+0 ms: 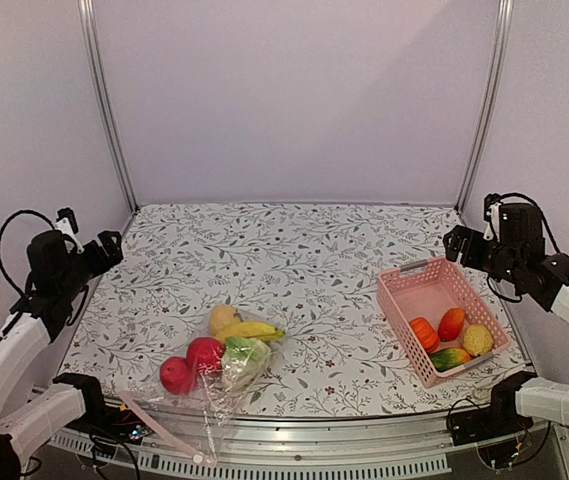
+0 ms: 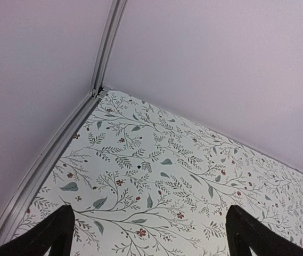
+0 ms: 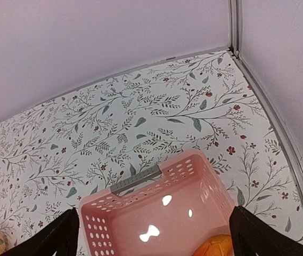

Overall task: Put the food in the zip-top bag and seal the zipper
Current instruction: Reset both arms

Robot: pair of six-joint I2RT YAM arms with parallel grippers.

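Top external: left end effector [image 1: 89, 237] and right end effector [image 1: 472, 228] hang open, empty, at the counter [image 1: 304, 260] edges (probably clearing access); some food [image 1: 452, 325] lies in the clear bag.

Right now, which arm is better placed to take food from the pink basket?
Right. The right claw, open, hangs by the far end of the basket, which holds four food pieces. The left claw is across the table, at its left edge.
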